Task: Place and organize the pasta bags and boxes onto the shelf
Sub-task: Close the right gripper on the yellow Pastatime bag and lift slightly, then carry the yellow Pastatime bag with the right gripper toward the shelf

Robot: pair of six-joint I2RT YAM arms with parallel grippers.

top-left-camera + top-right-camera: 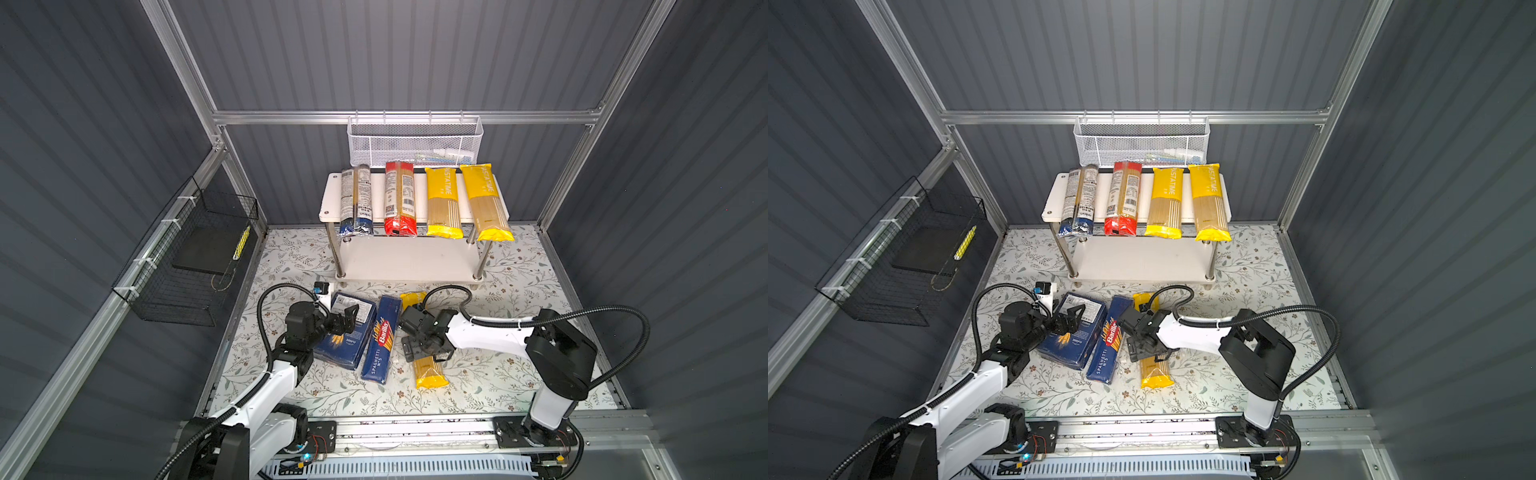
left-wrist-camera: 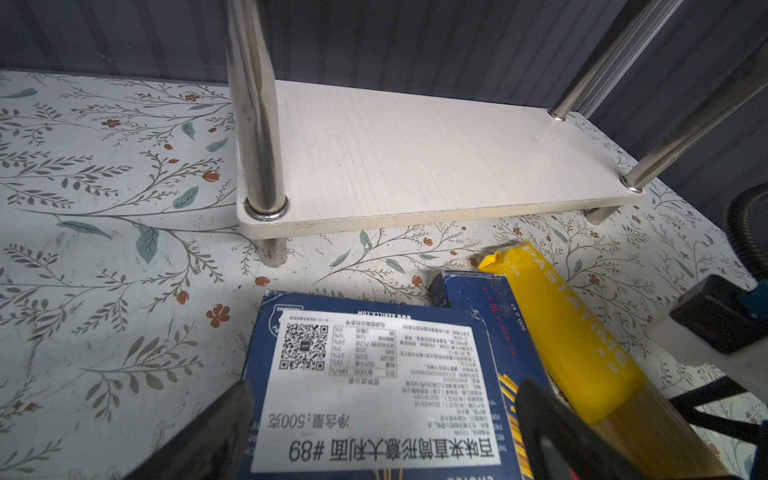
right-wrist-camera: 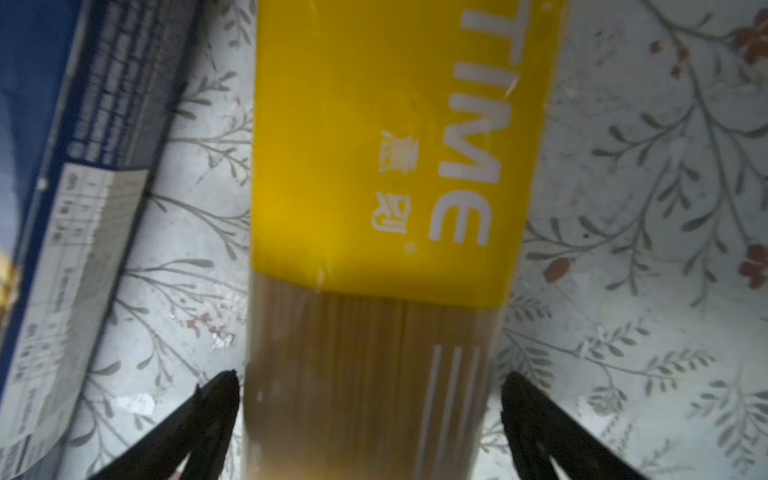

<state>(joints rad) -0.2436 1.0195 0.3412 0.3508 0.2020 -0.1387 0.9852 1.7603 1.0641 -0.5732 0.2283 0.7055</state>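
The shelf stands at the back. Its top board carries a dark blue-black bag, a red-ended bag and two yellow PASTATIME bags; its lower board is bare. On the floral mat lie the wide Barilla box, the slim SPAGHETTI box and a third yellow bag. My left gripper is open, tilted above the wide box. The right gripper is open astride the yellow bag, with gaps on both sides.
A white mesh basket hangs on the rail behind the shelf. A black wire basket is fixed to the left wall. Chrome shelf legs rise just beyond the boxes. The slim box lies close beside the yellow bag.
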